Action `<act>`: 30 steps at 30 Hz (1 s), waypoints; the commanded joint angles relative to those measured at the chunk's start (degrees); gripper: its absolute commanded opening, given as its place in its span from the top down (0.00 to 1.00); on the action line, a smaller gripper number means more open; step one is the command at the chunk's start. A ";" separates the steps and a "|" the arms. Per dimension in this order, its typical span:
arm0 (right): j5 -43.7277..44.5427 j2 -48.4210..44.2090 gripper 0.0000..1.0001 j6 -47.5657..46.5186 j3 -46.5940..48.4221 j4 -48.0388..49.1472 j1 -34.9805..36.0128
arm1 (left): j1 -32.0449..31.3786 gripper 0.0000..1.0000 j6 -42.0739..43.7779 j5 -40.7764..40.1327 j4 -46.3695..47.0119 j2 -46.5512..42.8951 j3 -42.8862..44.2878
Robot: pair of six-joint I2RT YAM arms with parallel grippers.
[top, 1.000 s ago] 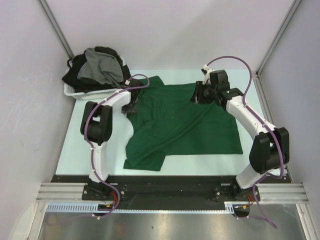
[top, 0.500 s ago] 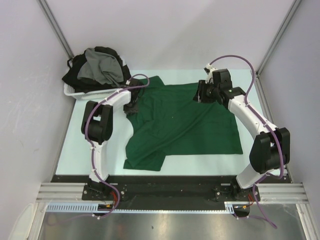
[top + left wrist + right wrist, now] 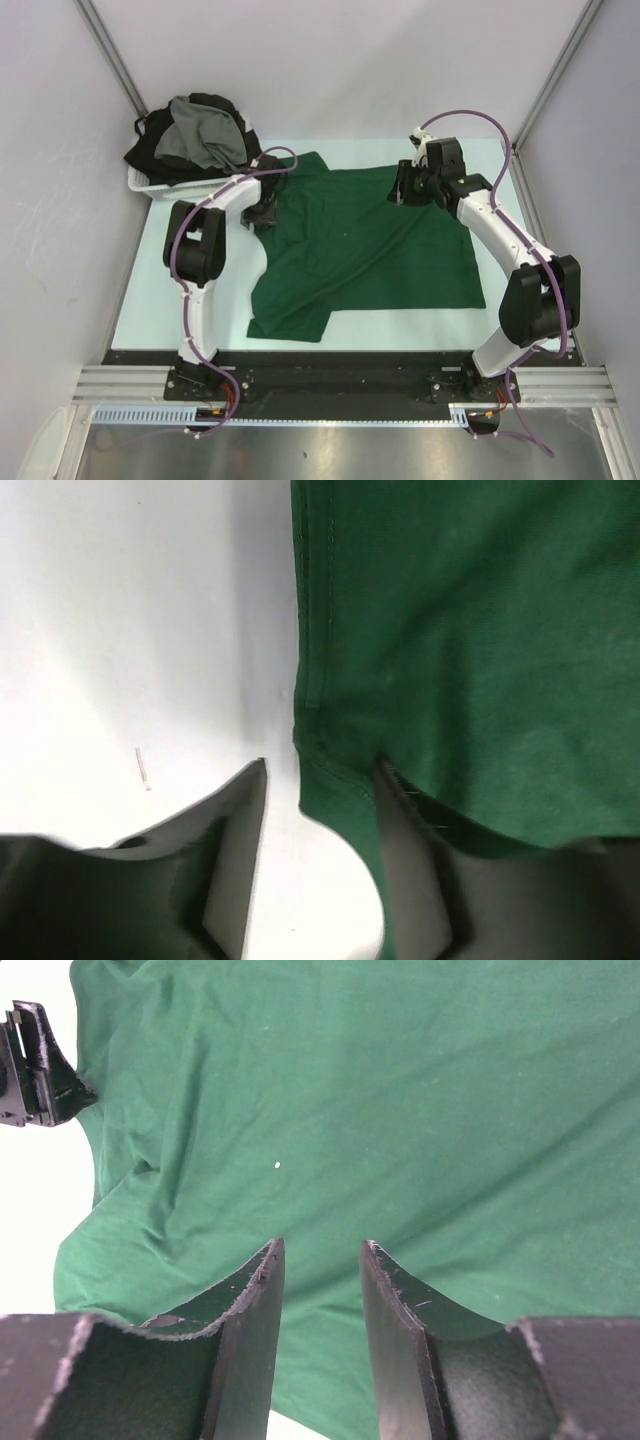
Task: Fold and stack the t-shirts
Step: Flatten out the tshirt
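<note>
In the top view, a dark green t-shirt (image 3: 370, 245) is spread across the pale desk (image 3: 420, 328), mostly flat, with a flap of cloth reaching toward the near left; a grey t-shirt (image 3: 205, 135) and black t-shirts (image 3: 150, 150) are heaped in a white basket (image 3: 150, 187) at the far left corner of the desk; the left fingers (image 3: 265, 212) are lowered at the green shirt's left edge, and the right fingers (image 3: 402, 190) are held over its middle.

In the left wrist view, the left fingers (image 3: 235, 860) are seen parted about halfway; 1 finger is set over bare desk (image 3: 120, 630) and the other over the dark green t-shirt (image 3: 470, 640); a stitched corner of the hem lies in the gap between them, but it is not pinched.

In the right wrist view, the right fingers (image 3: 250, 1320) are parted by a moderate gap, and nothing is gripped between them; the dark green t-shirt (image 3: 400, 1090) fills most of the view beneath; whether the cloth is touched cannot be told; the left fingers (image 3: 35, 1065) are seen at the shirt's edge, upper left.
</note>
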 commanded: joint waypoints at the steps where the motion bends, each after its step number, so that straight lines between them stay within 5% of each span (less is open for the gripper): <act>1: -0.10 -1.39 0.59 -0.67 2.30 -0.41 -0.19 | 0.17 0.41 -0.99 3.60 0.26 2.33 0.86; 6: -0.19 -1.30 0.59 -0.41 2.30 -0.06 -0.19 | 0.25 0.34 -0.72 3.34 0.26 1.80 0.15; 15: -0.01 -1.57 0.59 -1.11 2.38 -0.50 -0.36 | 0.25 0.44 -0.99 5.36 0.88 2.59 0.85; 30: 0.16 -0.86 0.59 -1.28 4.41 -1.47 -0.45 | 2.80 0.44 -4.68 12.91 0.87 2.86 0.59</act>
